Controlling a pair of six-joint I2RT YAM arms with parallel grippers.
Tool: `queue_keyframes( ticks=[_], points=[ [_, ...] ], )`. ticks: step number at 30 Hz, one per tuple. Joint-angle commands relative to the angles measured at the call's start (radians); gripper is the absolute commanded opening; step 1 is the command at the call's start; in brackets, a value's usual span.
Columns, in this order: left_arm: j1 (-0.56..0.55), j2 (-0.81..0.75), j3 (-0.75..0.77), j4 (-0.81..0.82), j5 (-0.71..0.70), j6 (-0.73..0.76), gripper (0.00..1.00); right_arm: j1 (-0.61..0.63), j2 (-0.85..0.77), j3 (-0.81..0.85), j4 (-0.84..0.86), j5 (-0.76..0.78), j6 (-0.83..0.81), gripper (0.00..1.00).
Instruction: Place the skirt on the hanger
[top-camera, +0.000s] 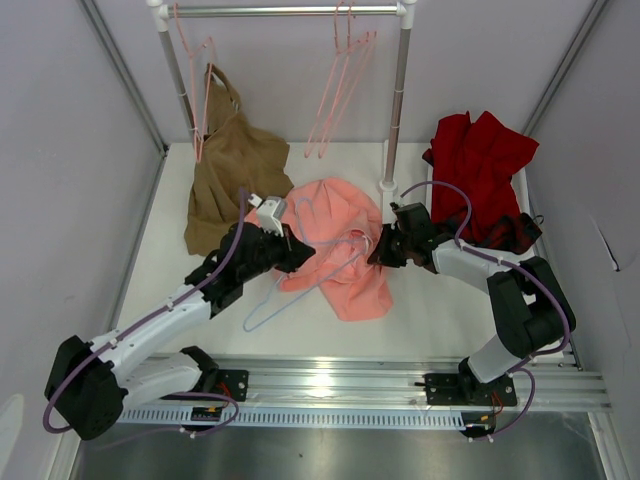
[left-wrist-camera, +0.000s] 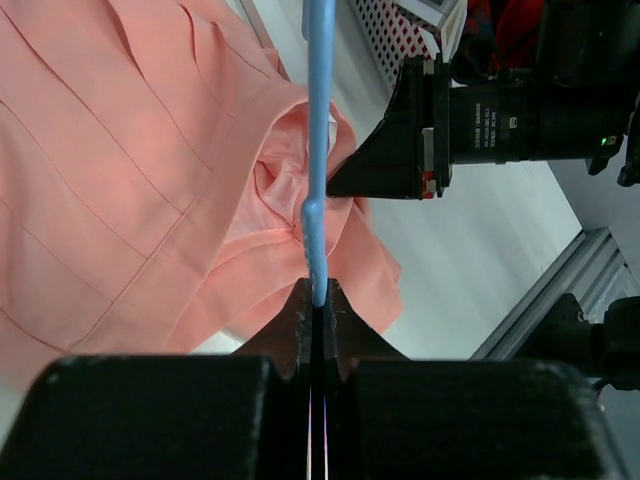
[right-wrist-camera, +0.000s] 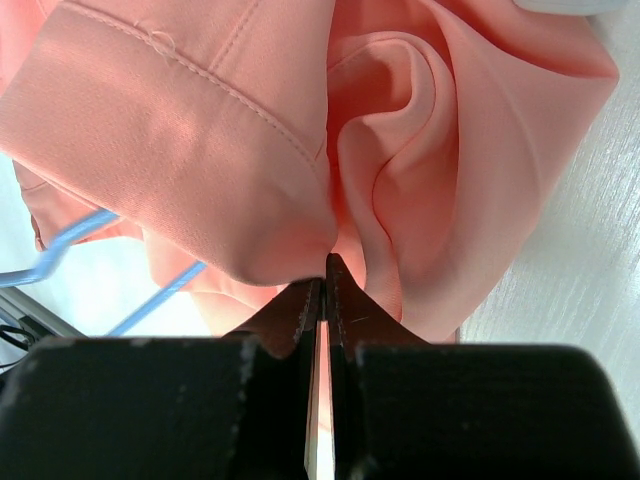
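Observation:
The salmon-pink skirt (top-camera: 340, 240) lies bunched in the middle of the table. The light blue wire hanger (top-camera: 285, 295) runs over it and into its opening at the right, its loop sticking out at the lower left. My left gripper (top-camera: 300, 258) is shut on the hanger wire (left-wrist-camera: 318, 150) at the skirt's left edge (left-wrist-camera: 120, 170). My right gripper (top-camera: 375, 250) is shut on a fold of the skirt (right-wrist-camera: 250, 140) at its right edge. The blue wire (right-wrist-camera: 70, 245) shows below the fabric in the right wrist view. The two grippers face each other across the skirt.
A tan-brown garment (top-camera: 232, 165) hangs from a pink hanger on the rail at the back left. More pink wire hangers (top-camera: 340, 90) hang from the rail. A dark red garment (top-camera: 485, 170) lies at the back right. The rack's post (top-camera: 395, 110) stands just behind the skirt.

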Motion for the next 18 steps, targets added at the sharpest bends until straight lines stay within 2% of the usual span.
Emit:
queue_keyframes(
  ticks=[1,8,11,15,16,18],
  points=[
    [-0.002,0.022,-0.035,0.136,0.052,-0.02,0.0,0.006,-0.036,0.019,-0.004,-0.006,0.0,0.0],
    [-0.002,0.046,-0.13,0.307,0.104,-0.034,0.0,0.003,-0.037,0.011,-0.007,-0.002,0.001,0.01],
    [-0.004,0.052,-0.176,0.384,0.111,-0.036,0.0,0.003,-0.04,0.012,-0.013,0.003,0.001,0.07],
    [-0.004,0.079,-0.192,0.416,0.116,-0.024,0.0,0.003,-0.056,0.014,-0.041,0.033,0.001,0.26],
    [-0.002,0.09,-0.193,0.418,0.116,-0.022,0.0,0.005,-0.06,0.014,-0.053,0.041,0.001,0.35],
    [-0.004,0.098,-0.195,0.421,0.111,-0.014,0.0,0.005,-0.08,0.012,-0.075,0.066,0.0,0.46]
  ],
)
